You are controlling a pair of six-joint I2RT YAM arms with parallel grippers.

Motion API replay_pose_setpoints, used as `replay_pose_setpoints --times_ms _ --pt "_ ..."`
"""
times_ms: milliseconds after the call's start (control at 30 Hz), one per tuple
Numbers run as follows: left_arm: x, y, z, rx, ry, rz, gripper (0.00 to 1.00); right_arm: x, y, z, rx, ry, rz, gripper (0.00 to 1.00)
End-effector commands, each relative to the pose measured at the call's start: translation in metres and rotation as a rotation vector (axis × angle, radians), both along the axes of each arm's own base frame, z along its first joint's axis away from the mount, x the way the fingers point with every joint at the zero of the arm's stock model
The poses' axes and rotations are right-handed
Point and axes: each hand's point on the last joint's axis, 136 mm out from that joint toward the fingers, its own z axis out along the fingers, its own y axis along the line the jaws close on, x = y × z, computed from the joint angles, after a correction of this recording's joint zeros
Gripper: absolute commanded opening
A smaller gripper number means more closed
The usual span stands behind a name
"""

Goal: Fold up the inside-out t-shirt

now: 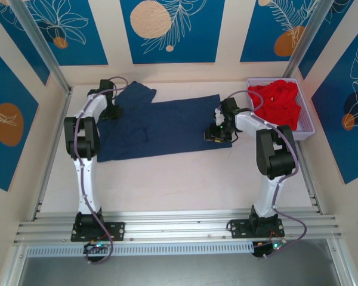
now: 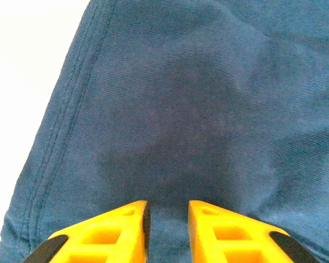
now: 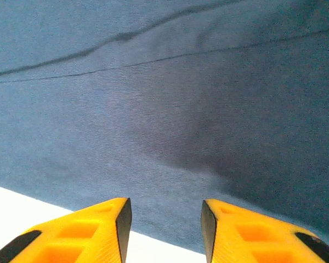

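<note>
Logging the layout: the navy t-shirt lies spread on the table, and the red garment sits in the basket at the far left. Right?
No. The top view shows the basket with the red garment at the far right; the navy t-shirt is spread on the table.

Matt, finely ribbed navy cloth of the t-shirt (image 2: pixel 208 109) — smooth white table (image 1: pixel 185 185), perforated plastic basket (image 1: pixel 309 122)

Bare table (image 1: pixel 185 179) nearside; basket (image 1: pixel 306 132) far right
</note>
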Motion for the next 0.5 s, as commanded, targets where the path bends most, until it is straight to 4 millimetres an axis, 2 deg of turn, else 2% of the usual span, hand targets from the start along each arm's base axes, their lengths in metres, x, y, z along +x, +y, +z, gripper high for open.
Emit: replay_pose_setpoints --times_ms 0,133,233,333,467 --pt "-0.002 0.014 0.001 0.041 0.028 0.014 0.26 -0.005 -0.005 -0.007 -0.026 0.053 -0.024 0.41" --pt "-0.001 0.008 0.032 -0.003 -0.057 0.037 0.32 -0.004 -0.002 -0.008 -0.021 0.056 -0.017 0.41" --pt "-0.009 0.001 0.059 -0.031 -0.133 0.053 0.38 -0.004 -0.001 -0.009 -0.022 0.058 -0.012 0.41" --pt "-0.022 -0.016 0.067 -0.107 -0.184 0.04 0.4 -0.004 -0.004 -0.011 -0.032 0.062 -0.018 0.4" --pt "-0.035 -0.052 0.057 -0.254 -0.187 -0.016 0.41 -0.003 -0.009 -0.014 -0.049 0.079 -0.04 0.4"
